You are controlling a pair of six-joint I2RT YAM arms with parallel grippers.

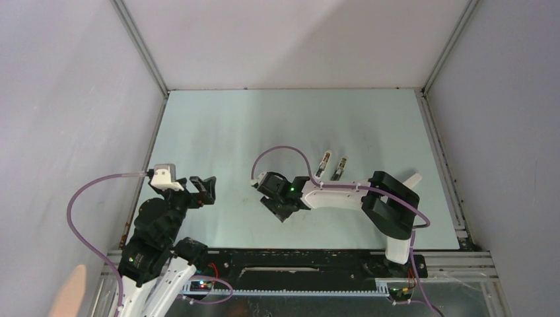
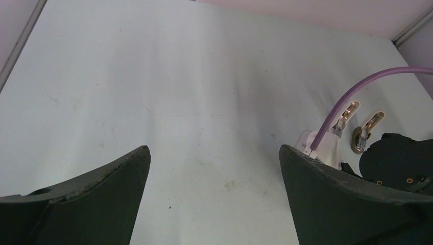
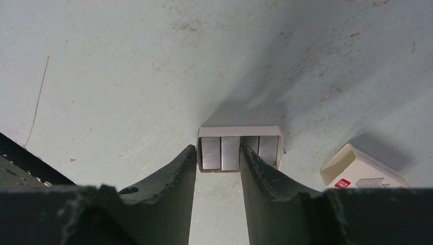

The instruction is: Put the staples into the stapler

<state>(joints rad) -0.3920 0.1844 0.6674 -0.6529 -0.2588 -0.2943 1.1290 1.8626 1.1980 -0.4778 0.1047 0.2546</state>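
Note:
The staples [image 3: 220, 152] are grey strips standing side by side in a small open cardboard tray [image 3: 240, 131] on the table. My right gripper [image 3: 217, 149] is low over the tray and narrowly open. Its left fingertip is at the tray's left wall, and its right finger sits inside the tray, with two strips between them. From the top view the right gripper [image 1: 280, 210] hides the tray. The stapler shows as two whitish elongated pieces [image 1: 332, 166] just beyond the right wrist, also visible as whitish pieces [image 2: 357, 125] in the left wrist view. My left gripper [image 2: 214, 150] is wide open over bare table.
A small white printed box [image 3: 360, 171] lies on the table to the right of the tray. The right arm's purple cable [image 1: 280, 150] loops over the middle of the table. The left gripper [image 1: 203, 187] hovers near the table's left side, and walls enclose the table.

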